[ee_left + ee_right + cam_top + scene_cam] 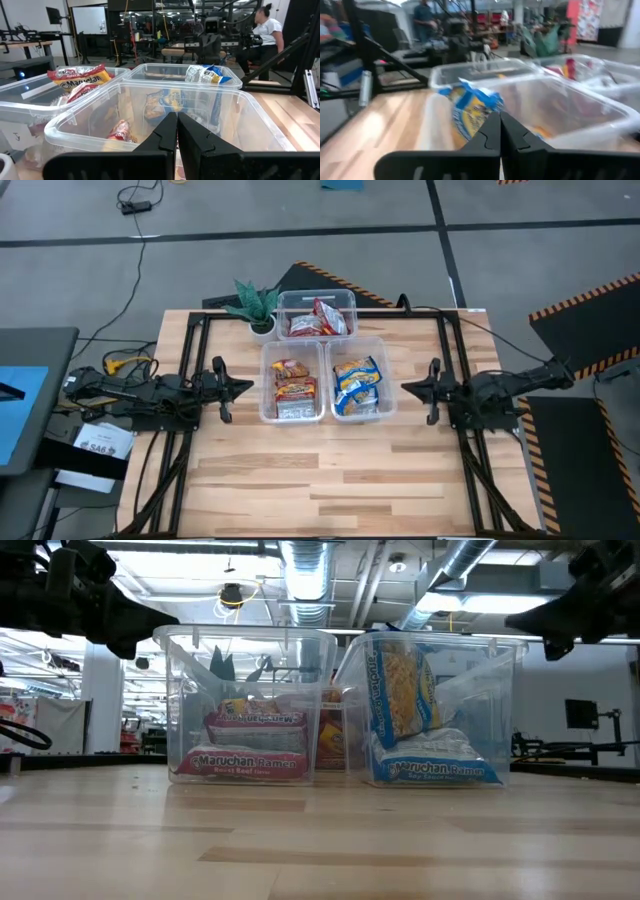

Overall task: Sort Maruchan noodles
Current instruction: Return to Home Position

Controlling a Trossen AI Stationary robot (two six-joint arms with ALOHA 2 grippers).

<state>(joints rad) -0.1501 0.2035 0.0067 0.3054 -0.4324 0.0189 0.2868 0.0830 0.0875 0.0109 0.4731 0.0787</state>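
The Maruchan noodle packets lie in three clear bins at the table's middle. The left bin (pixel 292 381) holds yellow-orange and red packets (pixel 293 387), the right bin (pixel 360 378) blue-and-silver ones (pixel 356 385), and the far bin (pixel 317 315) red-and-silver ones (pixel 320 322). My left gripper (pixel 250 388) hovers shut just left of the left bin, empty. My right gripper (pixel 404 388) hovers shut just right of the right bin, empty. In the low view both bins (pixel 246 705) (pixel 432 708) rest flat on the wood.
A small green potted plant (pixel 257 307) stands at the far edge, left of the far bin. Bare wood (pixel 330 480) stretches across the near half of the table. A person (pixel 265 31) sits in the room beyond the table.
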